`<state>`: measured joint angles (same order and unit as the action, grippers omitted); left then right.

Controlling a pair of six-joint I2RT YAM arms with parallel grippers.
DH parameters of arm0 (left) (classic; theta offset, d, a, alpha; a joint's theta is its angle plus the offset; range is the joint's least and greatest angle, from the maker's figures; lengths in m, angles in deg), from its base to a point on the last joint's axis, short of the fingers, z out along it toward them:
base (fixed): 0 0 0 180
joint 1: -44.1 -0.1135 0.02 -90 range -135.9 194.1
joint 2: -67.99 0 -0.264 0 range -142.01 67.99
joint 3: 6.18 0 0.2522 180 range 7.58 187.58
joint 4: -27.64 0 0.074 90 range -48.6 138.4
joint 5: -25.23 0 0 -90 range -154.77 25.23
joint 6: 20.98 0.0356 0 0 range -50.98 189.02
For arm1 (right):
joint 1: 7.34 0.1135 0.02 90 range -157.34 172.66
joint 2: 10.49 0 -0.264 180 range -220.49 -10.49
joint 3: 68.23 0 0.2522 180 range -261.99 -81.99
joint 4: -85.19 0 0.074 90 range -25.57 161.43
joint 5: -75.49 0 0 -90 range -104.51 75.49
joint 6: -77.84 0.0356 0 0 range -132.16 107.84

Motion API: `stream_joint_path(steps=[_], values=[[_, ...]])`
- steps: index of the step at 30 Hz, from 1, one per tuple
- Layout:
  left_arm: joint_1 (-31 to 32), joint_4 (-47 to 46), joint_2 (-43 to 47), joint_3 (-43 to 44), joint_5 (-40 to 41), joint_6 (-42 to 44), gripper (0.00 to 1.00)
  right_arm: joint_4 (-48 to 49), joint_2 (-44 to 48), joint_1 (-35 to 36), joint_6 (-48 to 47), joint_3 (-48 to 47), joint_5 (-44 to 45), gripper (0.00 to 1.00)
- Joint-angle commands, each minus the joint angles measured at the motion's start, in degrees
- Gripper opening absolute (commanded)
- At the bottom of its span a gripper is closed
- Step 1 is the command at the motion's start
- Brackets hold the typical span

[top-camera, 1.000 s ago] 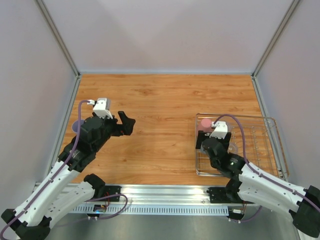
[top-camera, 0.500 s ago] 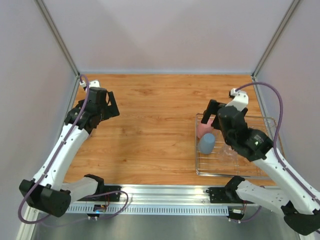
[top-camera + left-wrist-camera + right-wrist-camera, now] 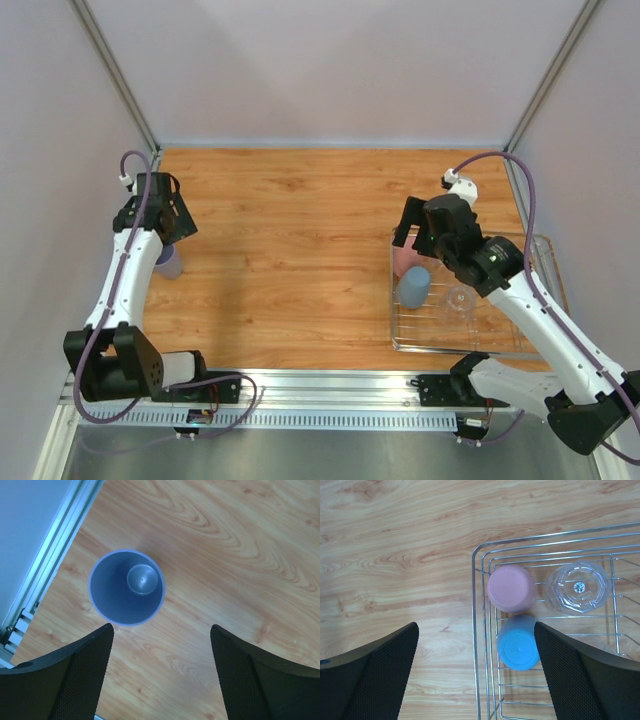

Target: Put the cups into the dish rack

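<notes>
The lavender cup (image 3: 127, 587) stands upright, mouth up, on the wood table near the left wall; it also shows in the top view (image 3: 168, 262). My left gripper (image 3: 161, 630) hovers open and empty just above and beside it (image 3: 167, 232). The dish rack (image 3: 475, 630) lies at the right (image 3: 470, 349). In it are the pink cup (image 3: 511, 588) and a clear glass tumbler (image 3: 576, 588), both bottom up, and the blue cup (image 3: 518, 650) also bottom up beside the pink one. My right gripper (image 3: 476, 627) is open and empty, high over the rack's left rim (image 3: 420, 235).
An aluminium rail (image 3: 45, 565) runs along the table's left edge close to the lavender cup. White walls enclose the table on three sides. A faint clear shape (image 3: 615, 649) in the rack is partly hidden behind my right finger.
My left arm swung left towards the wall and now hangs over the lavender cup. The blue cup came to rest in the rack, and my right arm rose away from it.
</notes>
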<state>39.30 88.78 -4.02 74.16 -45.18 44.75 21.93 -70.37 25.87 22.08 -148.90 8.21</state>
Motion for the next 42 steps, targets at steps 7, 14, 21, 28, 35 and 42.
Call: stream_joint_path(steps=[7,14,21,28,35,42], values=[[-2.1,-9.8,-9.4,-1.9,-2.7,3.4,0.79,-2.4,-0.5,-0.1,0.8,-2.9,-0.7,1.0],[-2.2,-13.0,-15.8,-3.0,-1.8,1.1,0.61,-3.7,-1.6,-0.1,2.0,-3.8,-0.5,1.0],[-2.1,-14.6,-18.8,-3.7,-2.1,0.5,0.37,-1.0,-3.3,-0.1,3.1,-4.9,-7.1,1.0],[-2.1,-14.9,-11.2,-3.0,-8.2,-2.1,0.0,3.7,-4.5,-0.1,6.1,-5.9,-12.6,1.0],[10.1,-26.9,1.3,1.5,-26.4,-12.8,0.0,12.2,-5.9,-0.1,11.7,-7.4,-17.1,1.0],[19.7,-73.3,5.9,-8.9,-34.1,-25.3,0.0,24.0,-8.9,-0.1,21.3,-11.0,-20.5,1.0]])
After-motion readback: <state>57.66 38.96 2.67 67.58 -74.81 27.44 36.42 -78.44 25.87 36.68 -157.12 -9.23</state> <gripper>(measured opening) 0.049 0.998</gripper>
